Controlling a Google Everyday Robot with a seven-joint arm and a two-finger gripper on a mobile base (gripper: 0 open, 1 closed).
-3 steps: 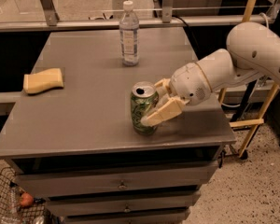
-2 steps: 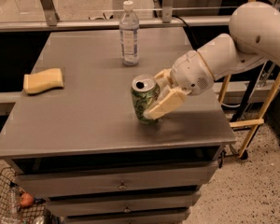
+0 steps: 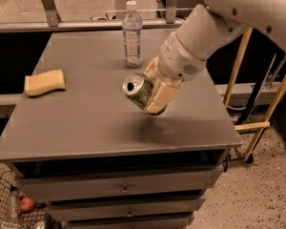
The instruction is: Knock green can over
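The gripper (image 3: 150,90) is clamped on the green can (image 3: 139,92), one tan finger (image 3: 158,98) across its near side and the other behind it. The can hangs in front of the water bottle (image 3: 132,35) and a touch to its right. It is tipped steeply, with its silver top turned left and toward the camera. It appears to be clear of the table (image 3: 86,128), since a dark shadow lies on the surface under it.

The can looks thin-walled and light, and whether it is full cannot be told. Its smooth metal is probably slippery, and a hard squeeze would likely dent it. The present hold across the middle of the body suits it, and once set down on its side it will probably roll.

The bottle stands upright well behind the can and looks tall enough to topple if brushed. A yellow sponge (image 3: 44,82) lies far to the left of the bottle and nearer the camera, out of the way. Bare tabletop runs forward from the bottle to the front edge. To the bottle's right the table ends just past the arm, so rolling room is better leftward.
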